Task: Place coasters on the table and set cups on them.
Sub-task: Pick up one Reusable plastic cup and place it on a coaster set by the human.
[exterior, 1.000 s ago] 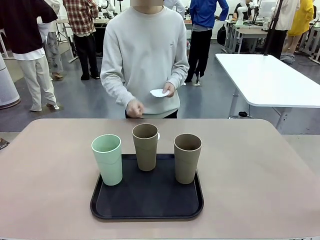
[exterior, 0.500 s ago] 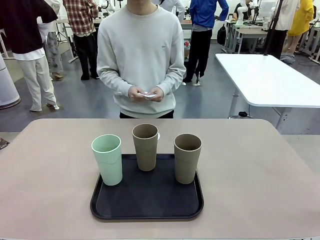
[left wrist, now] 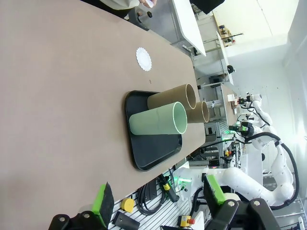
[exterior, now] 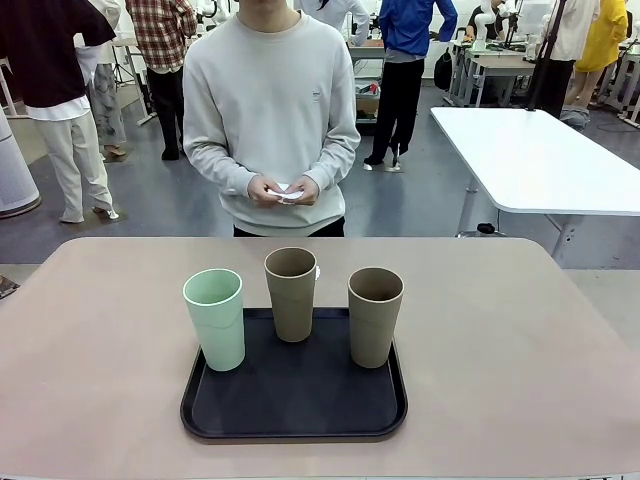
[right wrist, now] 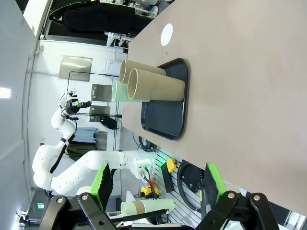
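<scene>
The cups look light, rigid and tippable; grasp each at mid-wall. Left gripper and right gripper stand released, empty.

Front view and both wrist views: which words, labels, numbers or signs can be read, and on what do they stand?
No text can be read.
A small mark on the person's sweatshirt: too small to read.
The cups, tray and table: no print seen.
</scene>
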You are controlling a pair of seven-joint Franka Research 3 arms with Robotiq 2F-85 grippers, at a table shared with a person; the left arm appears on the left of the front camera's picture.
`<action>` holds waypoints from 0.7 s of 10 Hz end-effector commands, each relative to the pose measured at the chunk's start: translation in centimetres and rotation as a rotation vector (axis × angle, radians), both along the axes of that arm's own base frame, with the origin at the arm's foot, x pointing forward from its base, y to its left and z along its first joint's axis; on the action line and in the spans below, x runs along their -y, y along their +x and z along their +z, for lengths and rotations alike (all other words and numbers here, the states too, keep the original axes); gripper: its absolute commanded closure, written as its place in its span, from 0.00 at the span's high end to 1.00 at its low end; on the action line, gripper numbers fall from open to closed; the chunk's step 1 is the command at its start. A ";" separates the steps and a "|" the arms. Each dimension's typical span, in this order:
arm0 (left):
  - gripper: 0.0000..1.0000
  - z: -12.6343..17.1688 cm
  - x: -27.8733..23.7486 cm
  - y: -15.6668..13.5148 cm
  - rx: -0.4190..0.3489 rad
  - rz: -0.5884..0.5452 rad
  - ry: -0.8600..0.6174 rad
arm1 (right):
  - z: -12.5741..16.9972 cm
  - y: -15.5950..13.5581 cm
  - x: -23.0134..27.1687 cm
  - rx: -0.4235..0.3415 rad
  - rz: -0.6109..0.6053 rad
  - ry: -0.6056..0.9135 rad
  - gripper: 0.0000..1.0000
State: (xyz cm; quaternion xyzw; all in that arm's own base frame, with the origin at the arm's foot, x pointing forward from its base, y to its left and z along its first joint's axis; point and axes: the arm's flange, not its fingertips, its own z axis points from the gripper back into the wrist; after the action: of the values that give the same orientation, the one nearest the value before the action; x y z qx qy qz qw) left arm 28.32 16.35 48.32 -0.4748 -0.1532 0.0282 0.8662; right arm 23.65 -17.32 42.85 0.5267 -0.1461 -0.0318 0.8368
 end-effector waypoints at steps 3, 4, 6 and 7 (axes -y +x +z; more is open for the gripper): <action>1.00 0.1 -0.2 0.1 0.013 -0.007 -0.012 | 0.0 0.3 0.1 0.007 -0.009 0.001 1.00; 1.00 0.1 -0.2 0.1 0.013 -0.007 -0.012 | 0.0 0.3 0.1 0.007 -0.009 0.001 1.00; 1.00 0.1 -0.2 0.1 0.013 -0.007 -0.012 | 0.0 0.3 0.1 0.007 -0.009 0.001 1.00; 1.00 0.1 -0.2 0.1 0.013 -0.007 -0.012 | 0.0 0.3 0.1 0.007 -0.009 0.001 1.00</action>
State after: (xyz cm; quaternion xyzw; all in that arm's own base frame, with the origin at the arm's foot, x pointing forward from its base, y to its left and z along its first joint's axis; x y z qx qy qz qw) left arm 28.32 16.35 48.32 -0.4748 -0.1532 0.0282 0.8662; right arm 23.66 -17.31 42.85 0.5266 -0.1460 -0.0318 0.8368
